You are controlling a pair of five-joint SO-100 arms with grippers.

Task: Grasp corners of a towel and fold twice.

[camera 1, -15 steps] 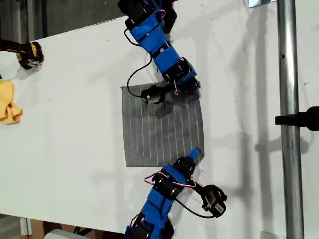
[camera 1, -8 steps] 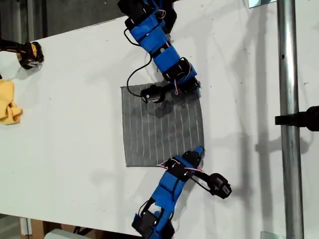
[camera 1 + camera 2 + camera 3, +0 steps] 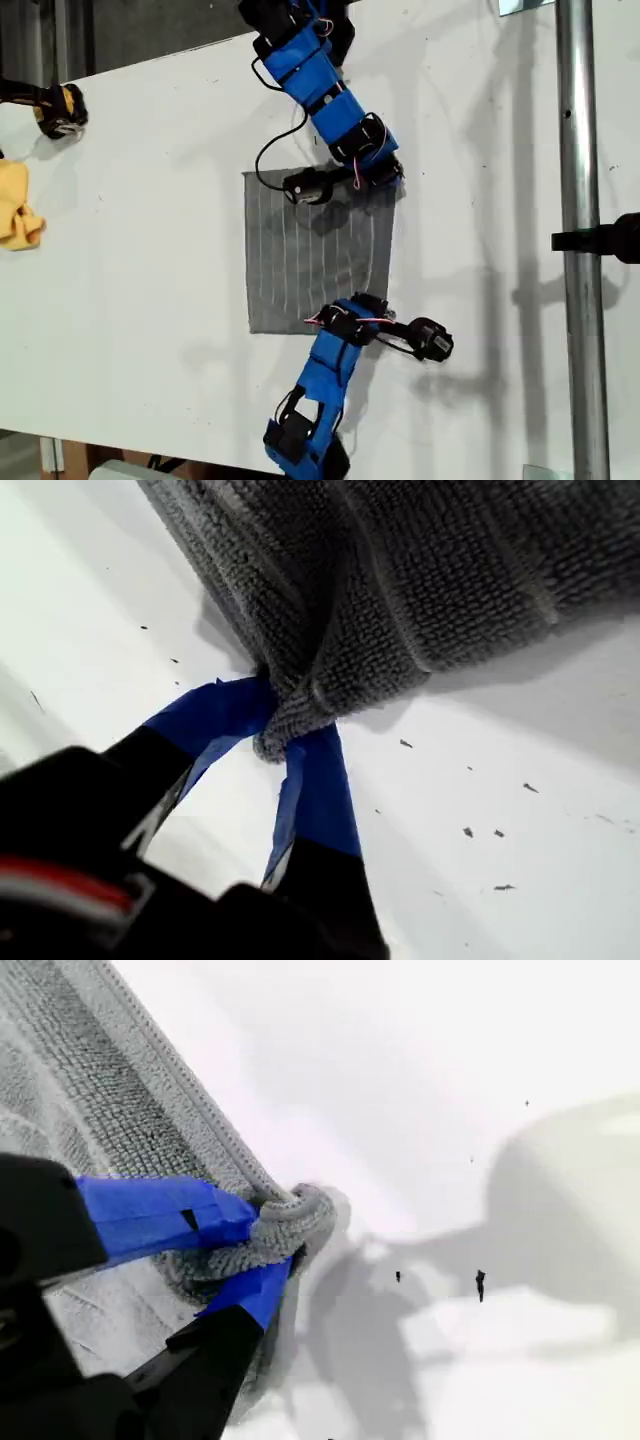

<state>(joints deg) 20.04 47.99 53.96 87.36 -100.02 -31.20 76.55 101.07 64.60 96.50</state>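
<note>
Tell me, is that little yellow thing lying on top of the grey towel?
No. In the exterior view the yellow thing lies on the bare white table at the exterior view's left edge, well apart from the towel.

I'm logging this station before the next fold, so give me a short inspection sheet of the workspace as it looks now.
Surface: white table, small dark specks in the wrist views.
Job's things: grey striped towel, mostly flat, two corners pinched.
Clutter: yellow cloth and a black-and-yellow object at the exterior view's left.
Grippers: my first gripper shut on a towel corner; my second gripper shut on another.
Cables: black cable loops over the table by the towel.
Surroundings: metal pole at the exterior view's right.
</note>
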